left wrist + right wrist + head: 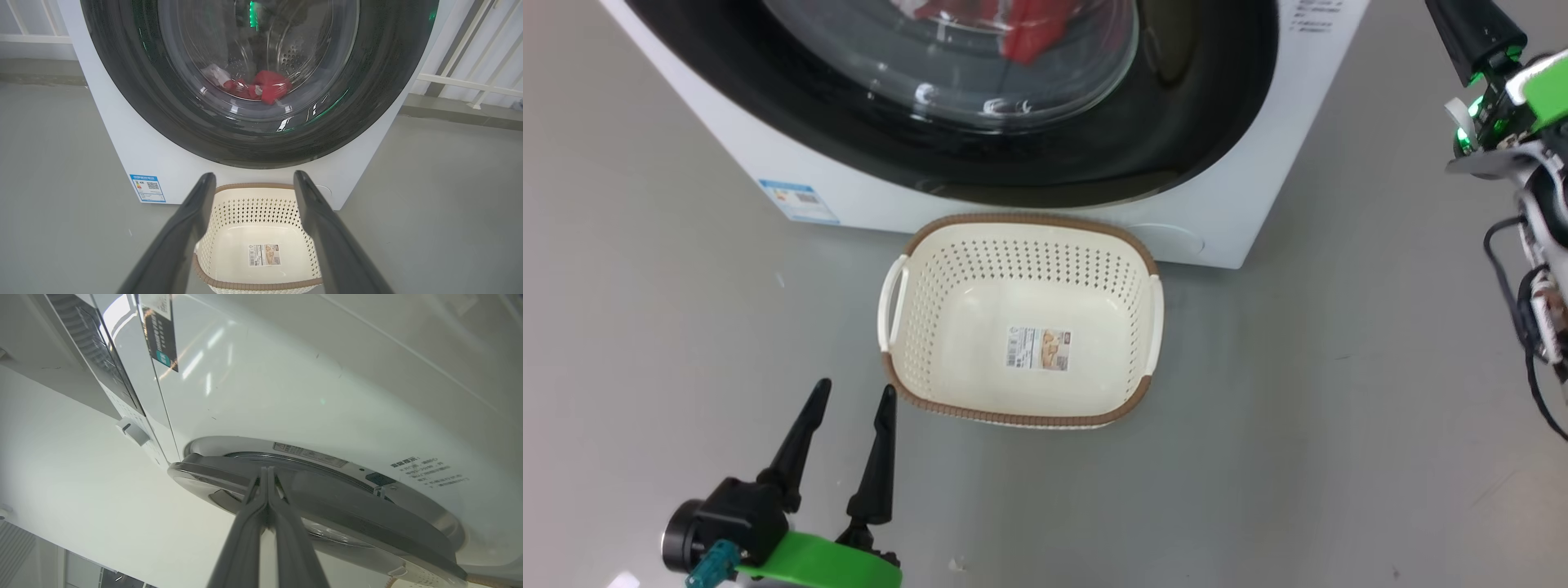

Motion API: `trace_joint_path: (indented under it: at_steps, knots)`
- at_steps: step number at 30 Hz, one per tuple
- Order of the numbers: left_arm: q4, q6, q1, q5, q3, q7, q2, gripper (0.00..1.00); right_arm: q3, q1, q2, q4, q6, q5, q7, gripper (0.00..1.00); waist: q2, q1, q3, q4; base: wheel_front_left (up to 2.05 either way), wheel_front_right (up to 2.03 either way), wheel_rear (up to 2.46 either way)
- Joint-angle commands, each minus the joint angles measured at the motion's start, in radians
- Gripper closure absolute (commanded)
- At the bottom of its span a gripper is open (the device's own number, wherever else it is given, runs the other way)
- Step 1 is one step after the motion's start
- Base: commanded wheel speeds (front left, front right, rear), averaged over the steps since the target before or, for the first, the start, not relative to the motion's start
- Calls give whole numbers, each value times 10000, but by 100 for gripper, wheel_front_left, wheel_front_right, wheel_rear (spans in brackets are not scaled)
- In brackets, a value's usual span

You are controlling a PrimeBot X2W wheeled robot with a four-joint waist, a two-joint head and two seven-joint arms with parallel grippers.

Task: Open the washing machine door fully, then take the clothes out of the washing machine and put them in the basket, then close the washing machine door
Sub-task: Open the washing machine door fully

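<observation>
Bare grey floor (1339,408) runs up to the washing machine (874,204), a white box with a small blue sticker (798,201) at the low corner of its front on the robot's left; a white railing (470,81) stands behind the machine on the other side. The door (1192,122) covers most of the machine's front, with a glossy black ring round a bulging glass bowl. Through that glass the clothes (1033,33) lie at the bottom of the machine's drum, red with a little white beside them in the left wrist view. The basket (1029,224) sits on the floor just in front of the machine, below the door, with only a paper label (1038,349) on its bottom. The left gripper (857,388) hangs low before the machine, nearer the robot than the basket and just off its near left corner. Its fingers are spread and hold nothing, and they point toward the machine, so the clothes lie well beyond them behind the glass. The right gripper (267,473) is up at the right side of the machine, fingers pressed together with nothing between them, tips at the door's rim. From this angle that rim seems to stand slightly off the machine's front; whether the tips touch it cannot be told.
</observation>
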Motion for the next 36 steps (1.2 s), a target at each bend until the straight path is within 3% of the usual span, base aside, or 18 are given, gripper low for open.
trace_joint_path:
  at_steps: [1, 6, 13, 26, 36]
  knots:
    - [-177, -53, -276, -112, 274, -120, 101, 0, 41, -386, -40, 15, -7, 315, 446, 100, 0, -1, 244, 213, 0, 0, 0]
    - [-149, -77, -387, -158, 183, -120, 101, 0, 142, -1226, -54, 1004, -7, 1005, 2009, 100, 0, -1, 488, 355, 0, 0, 0]
    - [-147, -106, -565, -315, 69, -120, 101, 0, 379, -2247, 16, 2072, -7, 1153, 3014, 100, 0, -1, 855, 562, 0, 0, 0]
    - [-208, -102, -969, -616, -246, -120, 101, 0, 773, -3566, 0, 3374, -7, 1036, 3964, 100, 0, -1, 1540, 904, 0, 0, 0]
    - [-126, -2, -998, -743, -328, -120, 101, 0, 912, -3394, 138, 3414, -7, 1023, 4421, 100, 0, -1, 1339, 943, 0, 0, 0]
